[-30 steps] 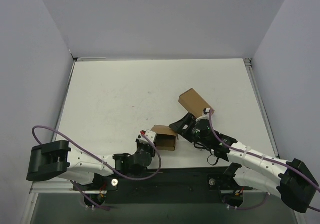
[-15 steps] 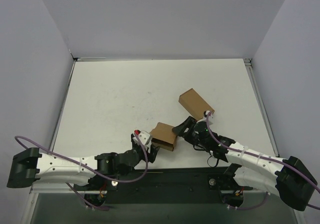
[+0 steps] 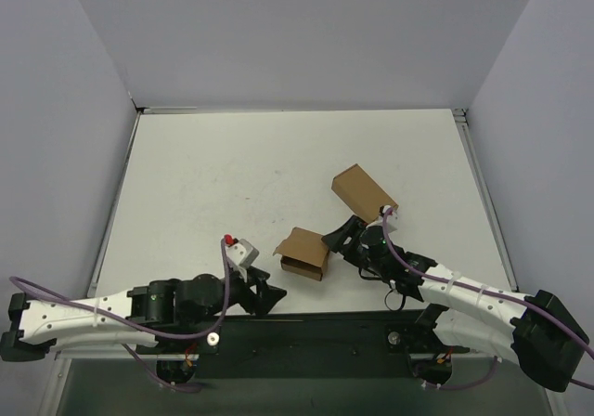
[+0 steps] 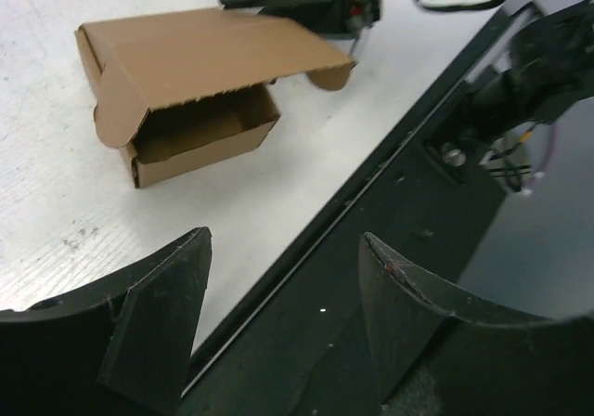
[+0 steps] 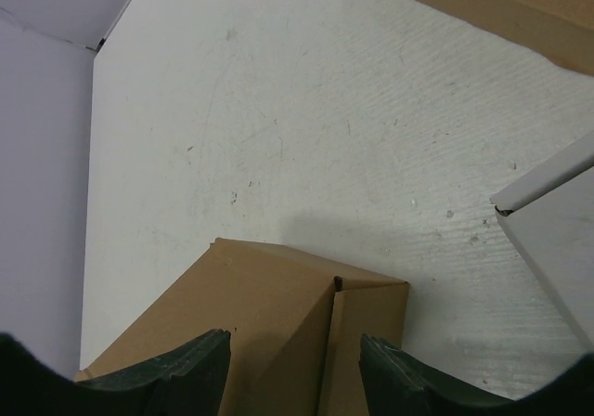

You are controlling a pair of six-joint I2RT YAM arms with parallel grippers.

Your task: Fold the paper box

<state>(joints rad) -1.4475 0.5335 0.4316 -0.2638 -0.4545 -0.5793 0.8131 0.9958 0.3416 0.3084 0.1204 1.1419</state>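
Note:
The paper box (image 3: 304, 252) is a small brown kraft carton lying on the white table near the front edge. In the left wrist view the paper box (image 4: 186, 91) has its lid raised a little, with a rounded side flap and the front slot showing. My left gripper (image 3: 269, 295) is open and empty, apart from the box ahead and to its right; the left gripper (image 4: 283, 240) hangs over the table's front edge. My right gripper (image 3: 336, 237) stands open at the box's right side. Its jaws sit just above a folded corner of the paper box (image 5: 278, 323).
A longer oblong brown carton (image 3: 364, 191) lies behind the right gripper and shows as the carton (image 5: 501, 7) at the top. A white-grey flat piece (image 5: 557, 230) sits at the right edge. The black front rail (image 4: 390, 202) runs under the left gripper. Grey walls enclose the table.
My left gripper opened, let go of the box and drew back toward the near left. The right gripper moved slightly in at the box's right side, and the box shifted a little.

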